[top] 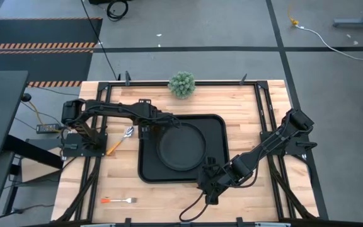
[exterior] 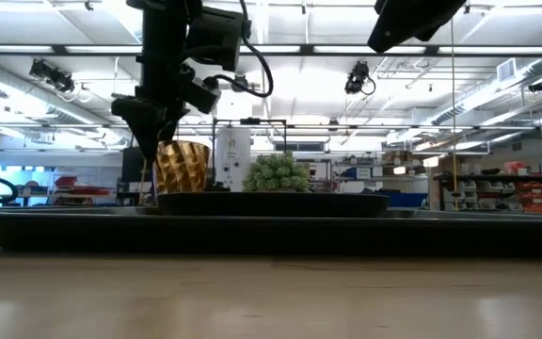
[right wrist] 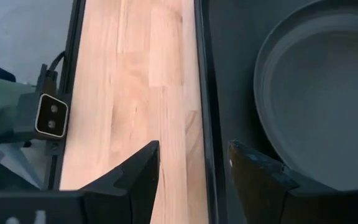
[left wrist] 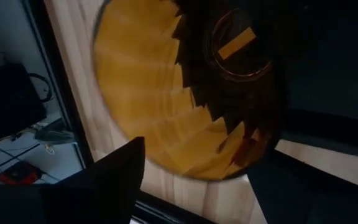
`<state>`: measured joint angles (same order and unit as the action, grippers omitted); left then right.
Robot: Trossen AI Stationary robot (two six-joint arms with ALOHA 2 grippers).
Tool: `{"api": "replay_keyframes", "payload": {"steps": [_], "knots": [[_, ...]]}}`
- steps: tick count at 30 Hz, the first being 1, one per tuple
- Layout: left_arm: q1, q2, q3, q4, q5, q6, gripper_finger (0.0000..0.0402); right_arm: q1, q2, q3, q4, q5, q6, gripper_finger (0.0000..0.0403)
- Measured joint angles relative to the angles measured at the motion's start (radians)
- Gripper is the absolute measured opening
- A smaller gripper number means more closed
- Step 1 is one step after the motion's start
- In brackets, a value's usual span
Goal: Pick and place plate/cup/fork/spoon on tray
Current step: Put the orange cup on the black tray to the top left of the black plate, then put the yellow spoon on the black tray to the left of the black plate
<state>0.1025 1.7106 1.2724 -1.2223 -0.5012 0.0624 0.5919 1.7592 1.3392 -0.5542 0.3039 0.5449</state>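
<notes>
Tray: the large black rectangular tray [top: 149, 169] with rounded corners and a raised rim lies at the middle of the pale wooden worktop [top: 263, 126].
Plate: the round matte-black plate [top: 181, 146] with its raised rim sits inside the tray, around the tray's middle.
Cup: the small translucent amber-orange ribbed tumbler [exterior: 181, 166] stands upright at the tray's left end, at the far corner, just beside the plate; the low view shows its base down at tray level.
Left jaws: the left gripper [exterior: 154, 141] hangs straight over the cup, its dark fingers [left wrist: 114, 171] spread either side of the cup's wall; the jaws stand open around it rather than clamped.
Right jaws: the right gripper [right wrist: 191, 171] waits well above the tray's near right corner, jaws parted with nothing between them, the tray's rim and bare wood under them.
Spoon: the small spoon [top: 122, 140] with a shiny silver bowl and orange-yellow handle lies on the worktop just left of the tray, under the left arm.
Fork: the small fork [top: 120, 200] with silver tines and a thin orange-red handle lies near the worktop's front left edge, well apart from the tray.
Plant: a green spiky ball-shaped plant [top: 182, 84] sits at the far edge of the worktop, behind the tray.
</notes>
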Motion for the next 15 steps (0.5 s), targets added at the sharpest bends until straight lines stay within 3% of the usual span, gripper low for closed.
{"api": "replay_keyframes", "payload": {"steps": [7,15], "knots": [[-0.042,-0.124,0.000,-0.037,0.000,-0.024,0.0256,-0.001,0.000,0.000,-0.009,0.043,-0.005,0.0197],[-0.179,-0.404,-0.002,-0.052,0.042,-0.197,0.0232,0.000,0.000,0.000,-0.003,0.032,0.082,0.0197]]}}
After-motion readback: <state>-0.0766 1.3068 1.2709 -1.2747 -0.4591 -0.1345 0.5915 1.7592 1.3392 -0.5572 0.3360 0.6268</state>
